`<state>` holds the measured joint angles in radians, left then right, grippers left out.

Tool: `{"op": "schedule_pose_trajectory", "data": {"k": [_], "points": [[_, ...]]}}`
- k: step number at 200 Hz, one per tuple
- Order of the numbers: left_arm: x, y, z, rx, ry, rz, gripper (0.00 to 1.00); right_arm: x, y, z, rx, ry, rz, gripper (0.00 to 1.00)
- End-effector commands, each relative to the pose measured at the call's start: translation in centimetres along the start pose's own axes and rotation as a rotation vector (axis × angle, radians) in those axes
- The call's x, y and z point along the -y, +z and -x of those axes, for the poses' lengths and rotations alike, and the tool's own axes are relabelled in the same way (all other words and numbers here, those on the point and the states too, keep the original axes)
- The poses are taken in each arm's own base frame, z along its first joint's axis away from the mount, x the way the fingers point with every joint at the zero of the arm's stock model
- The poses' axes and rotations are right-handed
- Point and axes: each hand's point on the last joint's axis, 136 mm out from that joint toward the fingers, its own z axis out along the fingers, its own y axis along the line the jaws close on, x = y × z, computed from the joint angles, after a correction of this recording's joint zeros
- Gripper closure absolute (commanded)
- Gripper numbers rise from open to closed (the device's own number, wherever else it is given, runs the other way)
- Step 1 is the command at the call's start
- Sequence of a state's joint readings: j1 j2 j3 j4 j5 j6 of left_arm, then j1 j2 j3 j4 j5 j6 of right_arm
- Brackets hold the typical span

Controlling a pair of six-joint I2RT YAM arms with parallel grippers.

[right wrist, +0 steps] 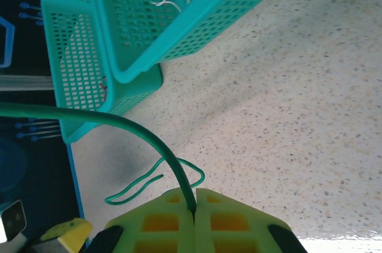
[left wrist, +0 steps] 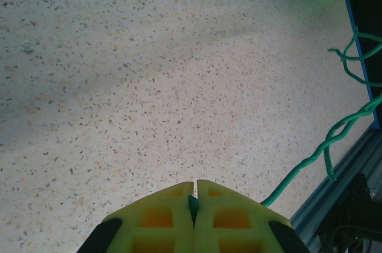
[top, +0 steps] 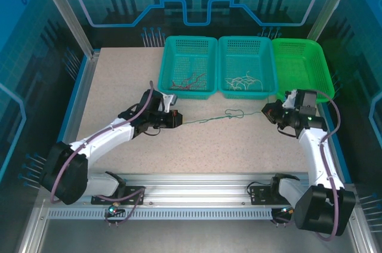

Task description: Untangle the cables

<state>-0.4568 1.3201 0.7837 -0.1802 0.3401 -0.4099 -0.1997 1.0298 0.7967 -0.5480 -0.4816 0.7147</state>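
Left claw (left wrist: 195,196) and right claw (right wrist: 194,202) each pinch one end of the green cables (top: 209,119), twisted together mid-span. We judge red cables (top: 188,80) and whitish cables (top: 242,81) already basketed; greens left to separate.

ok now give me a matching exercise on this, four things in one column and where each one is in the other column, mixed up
Things
1. red cables
2. whitish cables
3. green cable
4. bright green basket

Places
A. strung between the left gripper and the right gripper, pinched at each end
B. far right of the basket row
C. lying in the left teal basket
D. lying in the middle teal basket

Pairs: 1-C, 2-D, 3-A, 4-B
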Motion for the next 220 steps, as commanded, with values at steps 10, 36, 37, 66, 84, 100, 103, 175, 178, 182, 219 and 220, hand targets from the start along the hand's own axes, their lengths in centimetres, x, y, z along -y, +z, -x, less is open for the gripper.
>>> {"op": "schedule_pose_trajectory", "data": {"k": [10, 36, 37, 66, 84, 100, 103, 175, 178, 182, 219, 220], "points": [[-5.7, -0.3, -4.5, -0.157, -0.074, 0.118, 0.99, -5.3, -0.8, 4.9, 0.229, -0.293, 0.072, 1.0], [-4.7, 0.1, -3.4, -0.117, -0.056, 0.066, 0.78, -8.8, 1.2, -0.9, 0.084, -0.471, 0.205, 1.0], [-4.7, 0.1, -3.4, -0.116, -0.055, 0.068, 0.78, -8.9, 1.3, -1.1, 0.079, -0.476, 0.208, 1.0], [-4.3, 0.0, -3.3, -0.11, -0.045, 0.048, 0.66, -8.3, 3.4, -5.3, -0.031, -0.506, 0.223, 1.0], [-3.4, -0.6, -3.0, -0.088, -0.02, 0.014, 0.51, -8.2, 4.0, -6.5, -0.06, -0.535, 0.238, 1.0], [-2.4, -1.4, -2.4, -0.059, 0.017, -0.015, 0.43, -8.2, 4.3, -6.9, -0.064, -0.571, 0.241, 1.0], [-2.2, -1.6, -2.2, -0.052, 0.023, -0.02, 0.41, -8.1, 4.3, -6.9, -0.064, -0.576, 0.234, 1.0], [-5.4, -6.5, -0.6, 0.076, -0.02, 0.219, 0.01, -2.4, 4.0, -2.2, 0.089, -0.555, -0.164, 1.0], [-5.9, -6.8, -0.7, 0.077, -0.034, 0.242, 0.01, -2.0, 3.9, -1.9, 0.099, -0.541, -0.177, 1.0], [-6.4, -7.0, -0.7, 0.08, -0.054, 0.269, 0.01, -1.7, 3.7, -1.6, 0.11, -0.524, -0.185, 1.0], [-4.7, -6.8, 0.0, 0.103, -0.097, 0.144, 0.04, -5.9, 4.3, -3.8, 0.017, -0.678, 0.15, 1.0], [-4.5, -6.7, 0.1, 0.108, -0.096, 0.132, 0.05, -6.1, 4.3, -4.0, 0.013, -0.687, 0.161, 1.0]]}}
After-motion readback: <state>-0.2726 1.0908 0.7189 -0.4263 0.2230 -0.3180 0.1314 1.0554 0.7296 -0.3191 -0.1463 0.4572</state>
